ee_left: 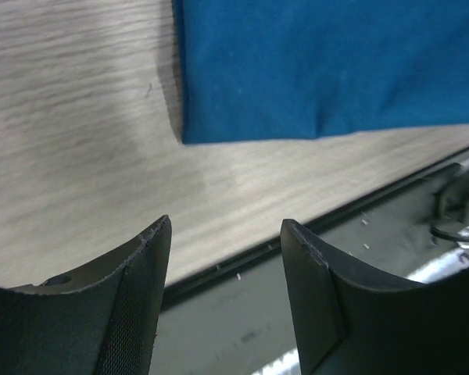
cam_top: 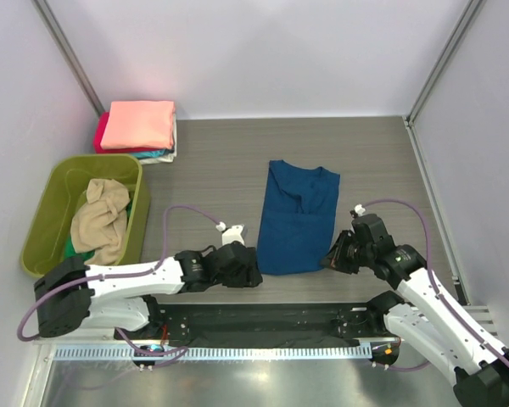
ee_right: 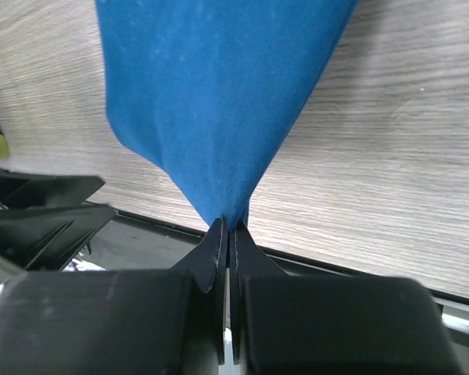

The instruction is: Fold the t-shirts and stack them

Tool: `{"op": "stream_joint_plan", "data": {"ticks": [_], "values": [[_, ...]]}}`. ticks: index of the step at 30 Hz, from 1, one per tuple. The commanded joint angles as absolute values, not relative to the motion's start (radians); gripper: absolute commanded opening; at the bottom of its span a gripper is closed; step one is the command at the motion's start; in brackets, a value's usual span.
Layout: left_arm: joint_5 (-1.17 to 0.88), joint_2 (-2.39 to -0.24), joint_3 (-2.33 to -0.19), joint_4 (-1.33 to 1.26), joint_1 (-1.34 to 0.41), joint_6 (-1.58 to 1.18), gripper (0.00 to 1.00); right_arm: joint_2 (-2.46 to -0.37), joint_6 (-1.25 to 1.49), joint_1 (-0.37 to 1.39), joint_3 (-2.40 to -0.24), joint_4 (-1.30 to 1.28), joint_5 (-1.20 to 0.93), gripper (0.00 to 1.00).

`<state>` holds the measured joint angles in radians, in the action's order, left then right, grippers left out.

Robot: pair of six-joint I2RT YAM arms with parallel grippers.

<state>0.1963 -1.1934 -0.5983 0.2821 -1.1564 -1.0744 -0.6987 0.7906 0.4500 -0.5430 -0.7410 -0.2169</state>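
In the top view, a dark blue cloth t-shirt (cam_top: 299, 219) is seen spread flat at the centre of the grey wood-grain table (cam_top: 220, 161). Its long axis runs from bottom to top of the frame, with the collar at the top and the hem at the bottom, towards the arms. The left gripper (cam_top: 248, 270) is placed just beside the hem's lower-left corner and the right gripper (cam_top: 333, 257) at its lower-right corner, so each arm is nearest its own corner. A stack of folded shirts (cam_top: 137, 125), topped by a salmon-pink one, is found in the upper left. A crumpled tan shirt (cam_top: 102, 219) lies in the olive-green plastic tub (cam_top: 97, 161) at the left.

In the left wrist view, the left gripper (ee_left: 226, 226) is shown partly open with nothing between its fingers. The t-shirt (ee_left: 328, 62) fills the upper right; its corner lies above the gap and slightly to the left, apart from both fingers. A short advance towards the top of the frame is judged necessary before this corner can be taken.

In the right wrist view, the right gripper (ee_right: 228, 228) is seen pressed shut on a corner of the t-shirt (ee_right: 219, 101), and the cloth fans upward from the pinch.
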Motion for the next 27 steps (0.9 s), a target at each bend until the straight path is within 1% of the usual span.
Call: {"op": "stream_joint_plan", "data": {"ticks": [1,9,13,16,18,22,27], "values": [[0.238,-1.256,-0.586,0.106,-1.152,-1.017,0.59,-0.673,0.808,0.456,-0.529,-0.753,-0.204,0.01],[0.241,-1.425,-0.58,0.005,-1.146,-0.992,0.53,-0.658,0.811,0.457,-0.499,-0.752,-0.193,0.01],[0.273,-1.454,-0.575,0.005,-1.14,-0.979,0.52,-0.657,0.811,0.456,-0.489,-0.749,-0.19,0.01],[0.276,-1.468,-0.575,0.005,-1.126,-0.977,0.49,-0.661,0.81,0.457,-0.485,-0.747,-0.192,0.01],[0.281,-1.465,-0.578,0.005,-1.124,-0.973,0.47,-0.664,0.807,0.457,-0.486,-0.746,-0.187,0.01],[0.293,-1.418,-0.581,0.079,-1.124,-0.959,0.46,-0.67,0.807,0.457,-0.488,-0.745,-0.181,0.01],[0.34,-1.309,-0.591,0.201,-1.124,-0.951,0.48,-0.683,0.805,0.457,-0.477,-0.736,-0.176,0.01]]}}
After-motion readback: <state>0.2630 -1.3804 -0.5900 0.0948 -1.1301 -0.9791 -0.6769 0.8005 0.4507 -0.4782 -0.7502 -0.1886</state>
